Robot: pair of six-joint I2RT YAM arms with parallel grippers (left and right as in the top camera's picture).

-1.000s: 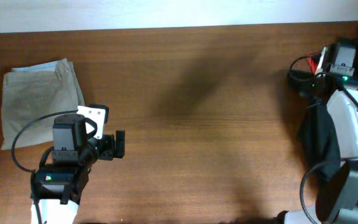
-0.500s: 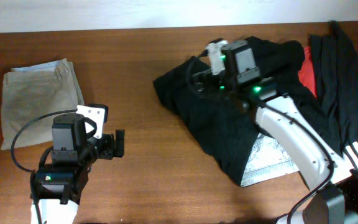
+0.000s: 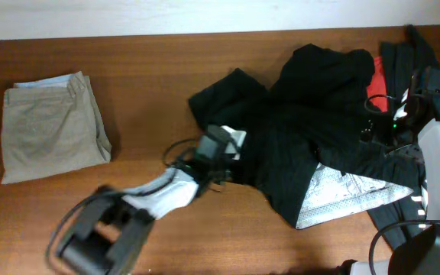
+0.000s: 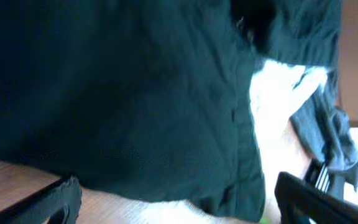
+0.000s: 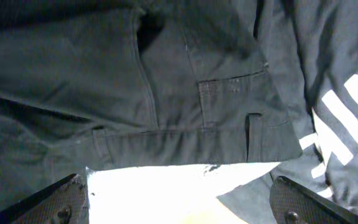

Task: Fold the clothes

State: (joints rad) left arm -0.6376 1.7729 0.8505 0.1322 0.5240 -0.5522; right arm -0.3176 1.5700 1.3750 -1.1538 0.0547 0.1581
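The clothes [image 3: 304, 137], a big black garment, lie crumpled across the centre-right of the table, with pale speckled lining [image 3: 334, 195] showing at the near edge. My left gripper [image 3: 224, 156] is at the garment's left edge. In the left wrist view it [image 4: 179, 208] is open, with the black hem [image 4: 166, 124] just ahead of the fingers. My right gripper [image 3: 376, 141] is over the garment's right side. In the right wrist view it [image 5: 185, 205] is open above the waistband [image 5: 185, 134] and the bright lining [image 5: 179, 186], holding nothing.
Folded beige khaki trousers [image 3: 48, 126] lie at the far left. A red cloth [image 3: 378, 84] and another dark garment with white lettering [image 5: 347, 124] are bunched at the right edge. Bare wood [image 3: 151, 84] separates the khaki trousers from the black garment.
The black clothes, absent from the middle of the table a second ago, now lie spread on it. The right arm has pulled back to the right. The left arm has reached out to the garment's left edge.
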